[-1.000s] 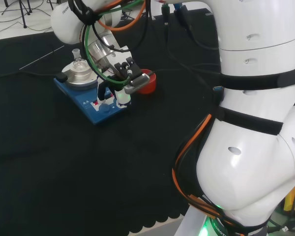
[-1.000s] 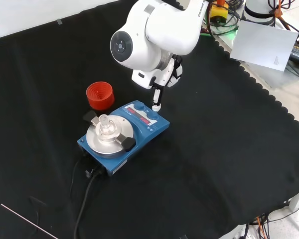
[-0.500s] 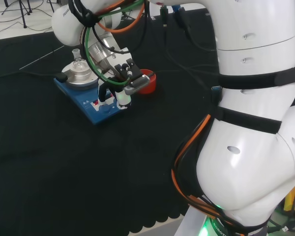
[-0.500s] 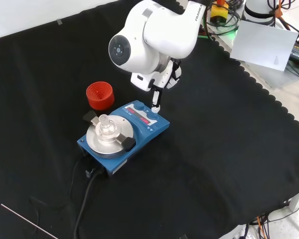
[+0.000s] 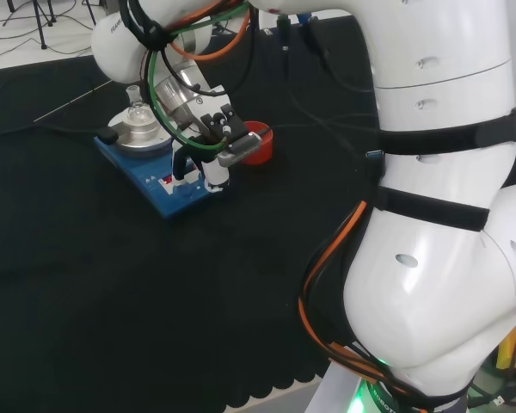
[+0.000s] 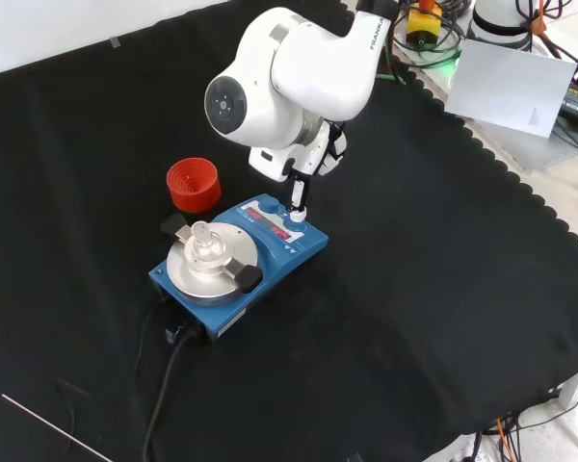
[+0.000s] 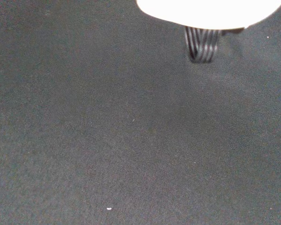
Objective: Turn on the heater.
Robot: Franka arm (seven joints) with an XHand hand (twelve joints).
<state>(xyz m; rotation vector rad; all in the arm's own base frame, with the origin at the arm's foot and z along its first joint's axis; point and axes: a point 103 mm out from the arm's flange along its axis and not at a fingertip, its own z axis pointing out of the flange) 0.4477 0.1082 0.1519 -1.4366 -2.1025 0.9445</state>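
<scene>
Item 1, heater [image 6: 239,253]: you have a blue hotplate unit on the black-clothed worktop [image 6: 443,289], left of centre in the front view. Its round metal plate [image 6: 208,267] carries a small clear glass flask [image 6: 203,241], flanked by two black clamps. The control panel with red displays and blue knobs faces 1 o'clock from the plate in the front view. A black cable [image 6: 164,385] leaves the unit toward 7 o'clock.

Item 2, robot hand [image 6: 308,164]: it hangs at 1 o'clock from the plate, over the control panel. One straight finger [image 6: 296,195] points down, its tip at the panel's right-hand knob [image 6: 298,219]; you cannot tell whether it touches. In the head view the robot hand [image 5: 213,146] holds nothing.

Item 3, red ribbed ring [image 6: 193,185]: stands on the cloth at 11 o'clock from the plate, apart from the heater.
</scene>
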